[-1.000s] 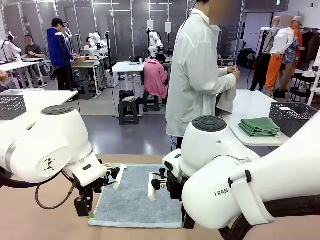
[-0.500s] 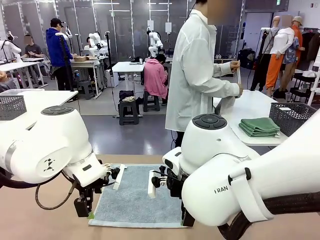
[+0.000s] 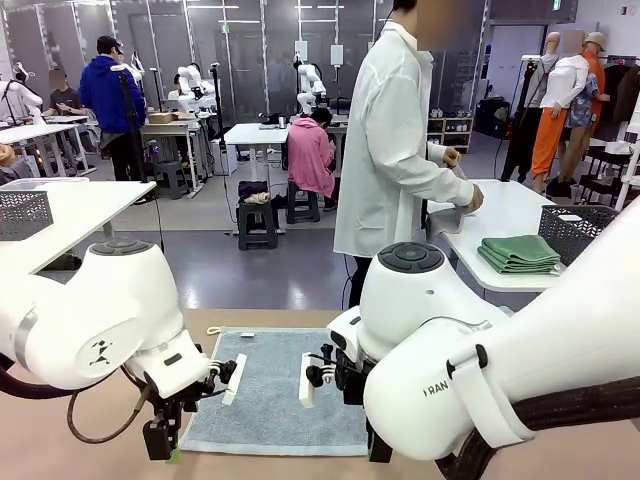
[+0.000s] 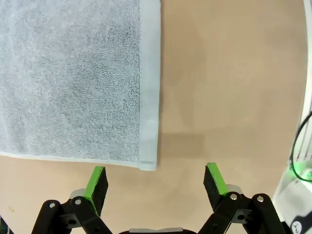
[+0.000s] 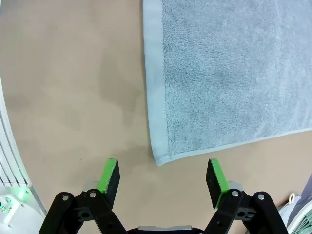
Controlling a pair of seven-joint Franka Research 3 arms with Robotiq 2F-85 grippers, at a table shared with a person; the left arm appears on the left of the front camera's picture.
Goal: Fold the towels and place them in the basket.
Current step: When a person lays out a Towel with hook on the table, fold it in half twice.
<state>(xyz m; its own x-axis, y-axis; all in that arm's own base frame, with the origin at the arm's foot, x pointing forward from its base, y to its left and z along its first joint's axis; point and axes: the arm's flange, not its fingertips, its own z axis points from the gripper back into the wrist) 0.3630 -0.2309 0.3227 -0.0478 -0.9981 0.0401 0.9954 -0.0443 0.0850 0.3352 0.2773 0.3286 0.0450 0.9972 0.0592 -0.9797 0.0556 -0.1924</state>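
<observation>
Lower than before, our left gripper (image 4: 156,178) and right gripper (image 5: 163,178) gape wide, each over a near corner of the towel (image 3: 268,390) lying flat on the table (image 4: 234,97); our arms (image 3: 450,340) hide its sides.

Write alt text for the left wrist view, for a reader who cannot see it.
The left gripper, open and holding nothing, hangs over a tan table. A pale blue-grey towel lies flat at upper left, and its hemmed corner sits just ahead of the gap between the green-padded fingers.
</observation>
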